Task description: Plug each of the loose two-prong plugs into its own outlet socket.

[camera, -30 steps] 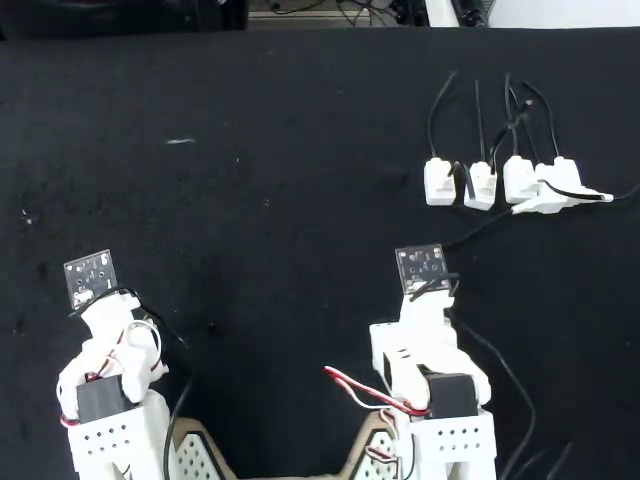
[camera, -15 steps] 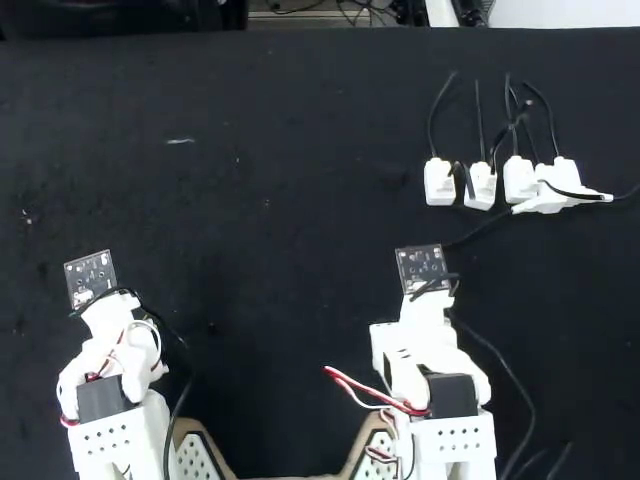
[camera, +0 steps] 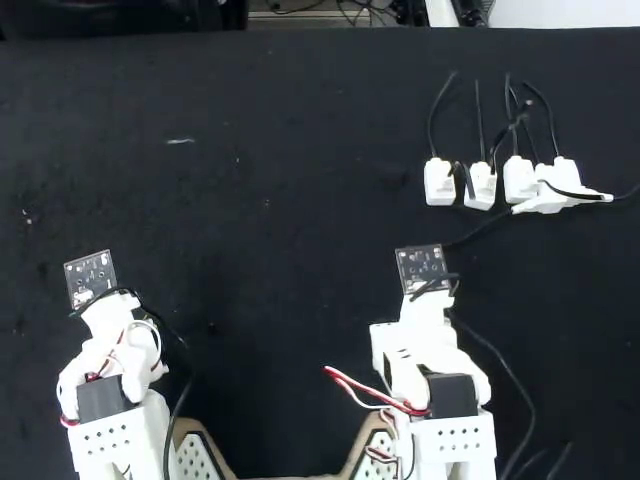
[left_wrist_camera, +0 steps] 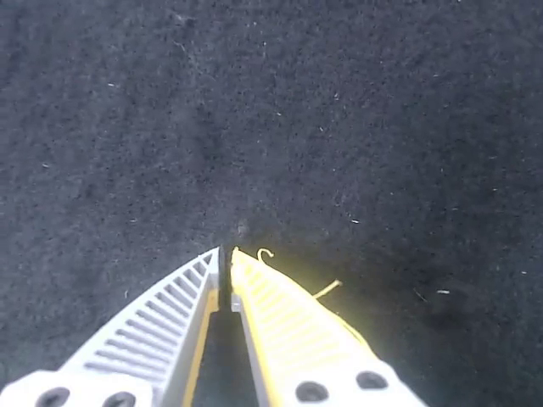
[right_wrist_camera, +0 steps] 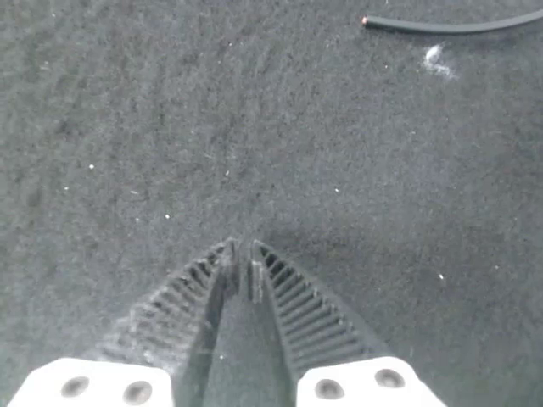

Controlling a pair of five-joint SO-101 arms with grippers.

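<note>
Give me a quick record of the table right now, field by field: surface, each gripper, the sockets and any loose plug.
surface: black cloth table
left gripper: jaws shut, empty, above bare cloth
right gripper: jaws shut, empty, black cable lying nearby
outlet sockets: four white blocks in a row, far right, black cords
loose plug: white, lying at the row's right end

Left arm (camera: 110,345), right arm (camera: 425,345) folded low; left end effector (left_wrist_camera: 227,252) and right end effector (right_wrist_camera: 242,246) closed.
</note>
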